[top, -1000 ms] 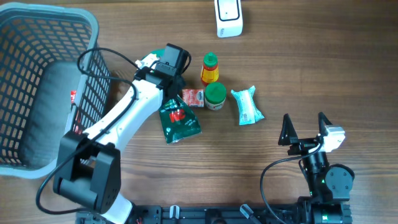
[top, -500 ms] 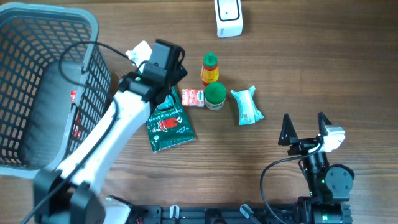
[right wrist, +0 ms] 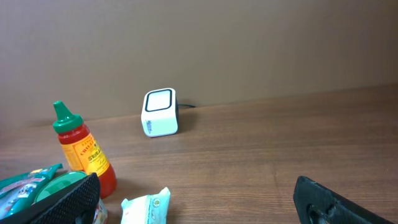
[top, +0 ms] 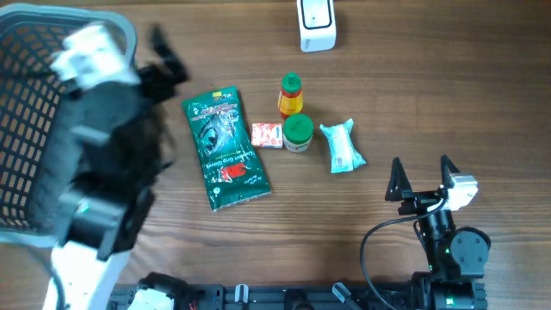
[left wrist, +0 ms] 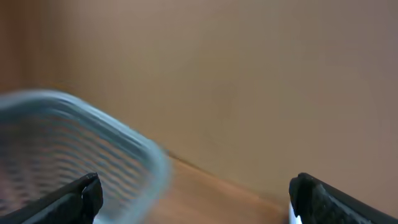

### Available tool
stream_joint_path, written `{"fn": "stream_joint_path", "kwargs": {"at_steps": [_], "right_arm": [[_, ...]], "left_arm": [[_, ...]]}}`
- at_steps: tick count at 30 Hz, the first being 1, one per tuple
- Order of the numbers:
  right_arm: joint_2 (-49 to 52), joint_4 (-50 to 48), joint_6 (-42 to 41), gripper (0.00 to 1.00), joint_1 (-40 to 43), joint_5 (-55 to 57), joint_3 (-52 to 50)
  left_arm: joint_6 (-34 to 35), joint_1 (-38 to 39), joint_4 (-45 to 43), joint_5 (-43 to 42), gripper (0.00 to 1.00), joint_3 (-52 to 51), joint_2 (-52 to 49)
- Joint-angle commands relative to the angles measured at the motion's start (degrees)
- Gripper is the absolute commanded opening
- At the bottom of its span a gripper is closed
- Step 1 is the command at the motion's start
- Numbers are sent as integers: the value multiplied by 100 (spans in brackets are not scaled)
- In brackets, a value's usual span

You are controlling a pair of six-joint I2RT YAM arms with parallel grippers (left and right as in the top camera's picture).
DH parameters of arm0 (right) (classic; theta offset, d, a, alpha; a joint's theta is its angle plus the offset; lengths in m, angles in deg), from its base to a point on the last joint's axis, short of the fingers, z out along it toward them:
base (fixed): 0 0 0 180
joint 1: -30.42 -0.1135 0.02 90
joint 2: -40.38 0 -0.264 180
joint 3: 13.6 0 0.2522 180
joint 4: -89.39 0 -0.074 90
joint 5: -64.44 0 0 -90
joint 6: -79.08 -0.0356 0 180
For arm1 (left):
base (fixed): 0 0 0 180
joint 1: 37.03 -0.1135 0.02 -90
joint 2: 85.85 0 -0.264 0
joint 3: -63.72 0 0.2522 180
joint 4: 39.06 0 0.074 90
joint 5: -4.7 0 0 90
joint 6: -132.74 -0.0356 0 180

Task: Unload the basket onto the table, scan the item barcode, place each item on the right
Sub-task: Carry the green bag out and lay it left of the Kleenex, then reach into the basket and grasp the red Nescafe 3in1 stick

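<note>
A green glove packet (top: 225, 148) lies flat on the table, free of both grippers. The white barcode scanner (top: 316, 23) stands at the back edge and also shows in the right wrist view (right wrist: 160, 112). My left gripper (top: 168, 53) is blurred with motion by the basket's right rim, up and left of the packet. Its wrist view shows the left gripper (left wrist: 196, 199) open, with only the basket rim (left wrist: 93, 118) and table between its fingers. My right gripper (top: 422, 176) stands open at the front right, and nothing sits between the fingers in its own view (right wrist: 196, 202).
A grey mesh basket (top: 34, 34) fills the left side. Right of the packet sit a small red box (top: 267, 134), a red sauce bottle (top: 291, 95), a green-lidded jar (top: 299, 133) and a teal packet (top: 343, 146).
The left gripper opened and let go of the green packet, which now lies flat. The left arm swung up and left toward the basket. The right arm stayed still.
</note>
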Motion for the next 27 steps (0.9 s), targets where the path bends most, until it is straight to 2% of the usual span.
{"fn": "stream_joint_path", "kwargs": {"at_steps": [1,5,6,11,13,14,17,20,23,27], "right_arm": [[-46,-26,57,100,-22,37,-11],[-46,-26,57,100,-22,35,-11],[-46,-26,57,100,-22,37,-11],[-46,-26,57,100,-22,37,-11],[-46,-26,59,100,-22,37,-11],[-46,-26,57,100,-22,37,-11],[-46,-24,55,100,-22,35,-11],[-46,-26,57,99,-22,37,-11],[-46,-24,59,100,-22,37,-11],[-46,-24,57,100,-22,37,-11]], "left_arm": [[-470,-1231,120,225,100,68,262],[-452,-2540,345,-177,100,66,133],[-448,-2959,474,-577,100,66,-15],[-476,-4129,986,-2420,100,66,-925],[-498,-4345,1158,-2752,100,66,-1318],[-973,-4419,1311,-3077,100,66,-1665],[-1987,-4417,1700,-3272,100,63,-2221],[-2636,-4417,2157,-3272,99,63,-2787],[-2723,-4419,2341,-3270,96,63,-3272],[-2747,-4419,2461,-3206,96,63,-3880]]}}
